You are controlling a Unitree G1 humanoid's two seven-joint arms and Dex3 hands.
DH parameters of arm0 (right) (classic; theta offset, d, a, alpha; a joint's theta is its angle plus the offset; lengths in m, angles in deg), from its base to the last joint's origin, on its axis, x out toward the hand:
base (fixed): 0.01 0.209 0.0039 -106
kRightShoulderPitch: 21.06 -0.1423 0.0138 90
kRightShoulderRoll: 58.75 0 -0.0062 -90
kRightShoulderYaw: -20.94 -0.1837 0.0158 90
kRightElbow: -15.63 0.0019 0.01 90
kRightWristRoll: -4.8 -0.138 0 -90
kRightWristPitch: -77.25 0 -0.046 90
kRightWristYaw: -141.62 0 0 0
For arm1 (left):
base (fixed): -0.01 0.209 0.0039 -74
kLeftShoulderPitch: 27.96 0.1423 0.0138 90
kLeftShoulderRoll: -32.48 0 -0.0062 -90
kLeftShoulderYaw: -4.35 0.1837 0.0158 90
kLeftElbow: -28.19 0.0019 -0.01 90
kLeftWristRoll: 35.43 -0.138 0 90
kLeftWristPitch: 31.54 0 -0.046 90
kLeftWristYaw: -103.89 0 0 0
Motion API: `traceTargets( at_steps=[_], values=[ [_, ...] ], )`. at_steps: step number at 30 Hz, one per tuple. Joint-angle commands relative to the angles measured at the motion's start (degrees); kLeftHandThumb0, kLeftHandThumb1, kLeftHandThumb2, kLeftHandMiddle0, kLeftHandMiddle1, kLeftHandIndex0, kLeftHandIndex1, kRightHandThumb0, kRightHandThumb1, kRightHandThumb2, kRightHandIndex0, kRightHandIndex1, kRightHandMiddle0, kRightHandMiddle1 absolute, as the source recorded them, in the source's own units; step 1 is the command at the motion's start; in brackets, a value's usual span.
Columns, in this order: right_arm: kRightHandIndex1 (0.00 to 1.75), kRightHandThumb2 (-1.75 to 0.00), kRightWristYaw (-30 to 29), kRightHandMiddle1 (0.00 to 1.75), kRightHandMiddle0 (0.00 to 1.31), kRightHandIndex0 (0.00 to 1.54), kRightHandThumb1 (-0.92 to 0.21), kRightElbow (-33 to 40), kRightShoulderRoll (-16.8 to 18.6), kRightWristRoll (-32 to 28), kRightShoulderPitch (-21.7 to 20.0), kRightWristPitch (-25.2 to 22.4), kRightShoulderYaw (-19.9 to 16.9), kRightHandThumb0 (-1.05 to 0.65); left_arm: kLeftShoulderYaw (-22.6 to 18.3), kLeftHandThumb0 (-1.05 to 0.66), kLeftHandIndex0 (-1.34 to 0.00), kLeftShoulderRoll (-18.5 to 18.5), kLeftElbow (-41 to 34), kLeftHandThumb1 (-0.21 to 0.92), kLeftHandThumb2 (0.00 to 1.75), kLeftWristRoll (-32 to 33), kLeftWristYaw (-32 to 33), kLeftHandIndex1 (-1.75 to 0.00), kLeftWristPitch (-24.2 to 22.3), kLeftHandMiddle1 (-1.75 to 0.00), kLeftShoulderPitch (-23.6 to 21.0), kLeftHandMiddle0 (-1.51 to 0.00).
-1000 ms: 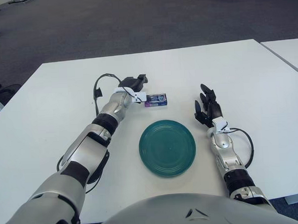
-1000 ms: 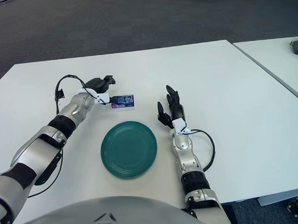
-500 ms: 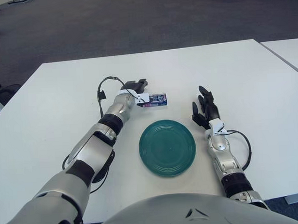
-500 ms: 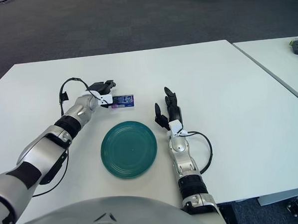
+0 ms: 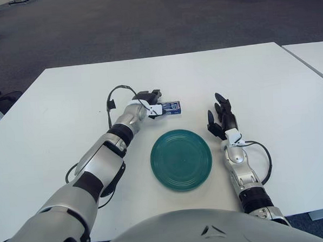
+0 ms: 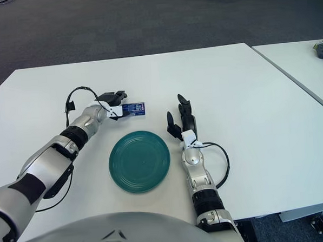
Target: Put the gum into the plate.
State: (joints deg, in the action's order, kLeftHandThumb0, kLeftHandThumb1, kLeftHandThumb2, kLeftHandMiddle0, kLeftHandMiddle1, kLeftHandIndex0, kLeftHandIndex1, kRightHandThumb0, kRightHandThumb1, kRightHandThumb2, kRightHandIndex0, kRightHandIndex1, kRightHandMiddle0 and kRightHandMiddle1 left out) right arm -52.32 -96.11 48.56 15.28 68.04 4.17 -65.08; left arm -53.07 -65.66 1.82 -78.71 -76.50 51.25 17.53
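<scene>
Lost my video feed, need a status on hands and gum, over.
Left hand at the gum pack, grasp unconfirmed. Gum on table, beyond green plate. Right hand open, idle right of plate. Path clear.

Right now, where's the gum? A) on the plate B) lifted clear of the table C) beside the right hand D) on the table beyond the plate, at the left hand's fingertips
D: the gum lies on the table beyond the plate, with the left hand at its left end.
</scene>
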Motion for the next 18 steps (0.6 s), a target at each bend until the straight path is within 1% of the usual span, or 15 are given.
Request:
traceTargets(
  at_steps=[1,13,16,18],
  values=[
    [0.02,-0.78,-0.11,0.49,0.0,0.26,-0.92,-2.78,0.91,0.35,3.17,-1.91,0.57,-0.66,0.57,-1.05,0.0,-0.37,2.25,0.92,0.64,0.05,1.47,-0.67,0.56,-0.05,-0.59,-0.22],
    [0.01,-0.76,-0.04,0.49,0.0,0.26,-0.92,-3.19,1.39,-0.22,3.11,-1.76,0.52,-0.65,1.87,-1.05,0.0,-1.37,4.42,0.92,0.63,-0.04,1.68,-0.62,2.56,-0.03,-0.69,-0.21],
    [0.01,-0.76,-0.13,0.48,0.0,0.26,-0.92,-3.18,1.65,-0.41,3.04,-2.0,0.41,-0.65,2.48,-1.05,0.0,-1.99,5.07,0.92,0.61,-0.32,2.35,-0.58,2.63,-0.02,-0.6,-0.19],
    [0.01,-0.76,-0.21,0.48,0.0,0.26,-0.92,-3.1,1.8,-0.46,3.0,-2.25,0.35,-0.65,2.85,-1.05,0.0,-2.33,5.49,0.92,0.61,-0.51,2.59,-0.5,2.56,-0.01,-0.62,-0.17]
  ],
)
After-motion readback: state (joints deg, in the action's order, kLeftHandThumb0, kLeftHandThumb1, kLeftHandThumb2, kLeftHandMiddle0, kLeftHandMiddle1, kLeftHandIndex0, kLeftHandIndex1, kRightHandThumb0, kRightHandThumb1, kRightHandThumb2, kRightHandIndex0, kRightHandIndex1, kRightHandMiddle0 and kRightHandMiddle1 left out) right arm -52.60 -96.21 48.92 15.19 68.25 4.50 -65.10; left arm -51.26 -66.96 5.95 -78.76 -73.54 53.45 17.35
